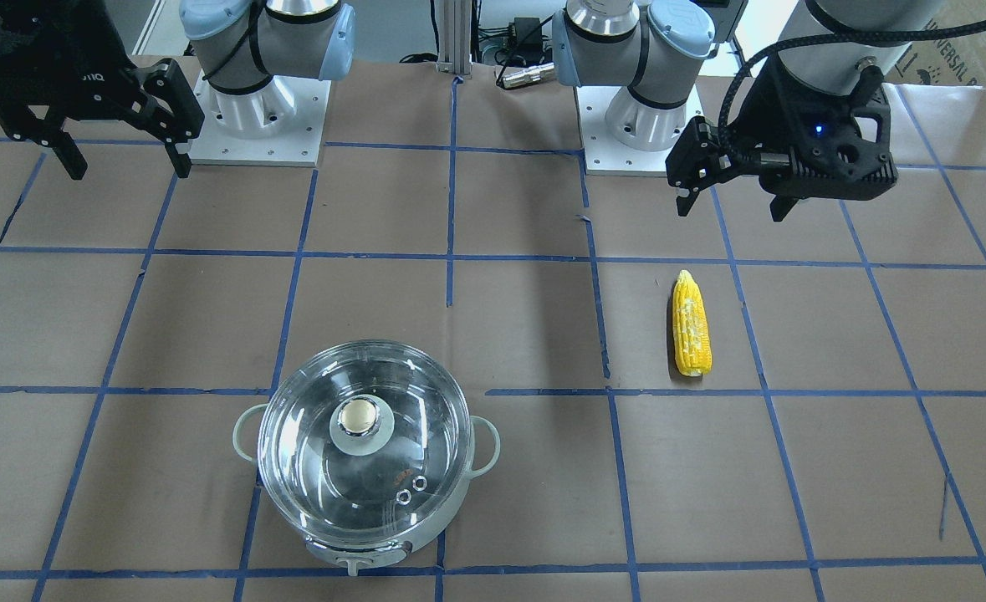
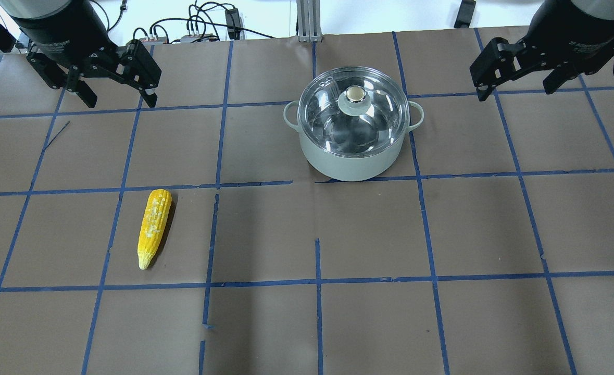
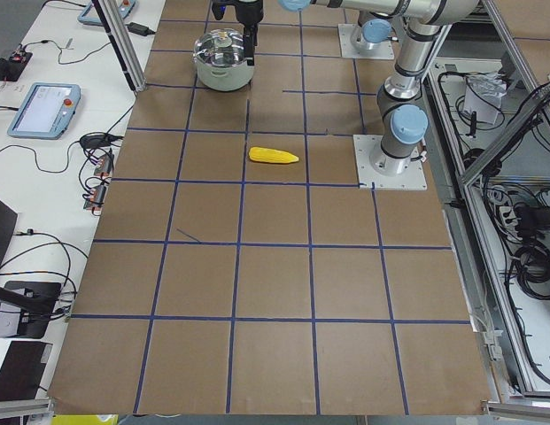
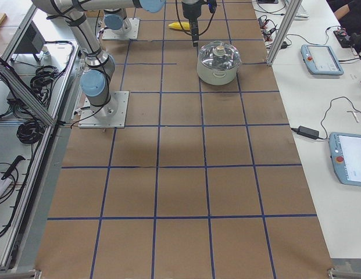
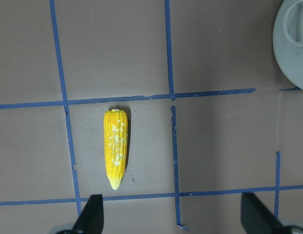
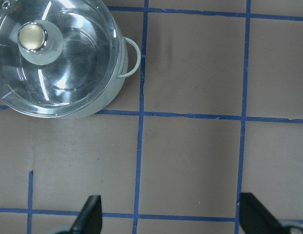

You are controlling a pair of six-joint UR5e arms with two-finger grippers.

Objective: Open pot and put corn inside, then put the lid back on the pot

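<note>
I see the left jaws and right jaws spread wide, holding nothing. The lid [image 2: 353, 117] sits on the pot [image 2: 353, 164] by the bench's [image 2: 442, 234] operator-side edge. The corn [image 2: 153, 226] lies well apart.

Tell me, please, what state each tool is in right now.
Left tool: open, holding nothing.
Right tool: open, holding nothing.

Brown paper [image 2: 369, 229] covered the table, and blue tape lines [image 2: 317, 281] crossed it into a grid of squares, a few strips broken or lifting. Black cables [image 2: 197, 26] lay tangled past its far edge, near an aluminium post [image 2: 307, 21]. On the white side bench [image 4: 308, 93] lay a far teach pendant [image 4: 322, 58] and a near teach pendant [image 4: 349, 158], with a black power brick [image 4: 308, 132] between them.
</note>
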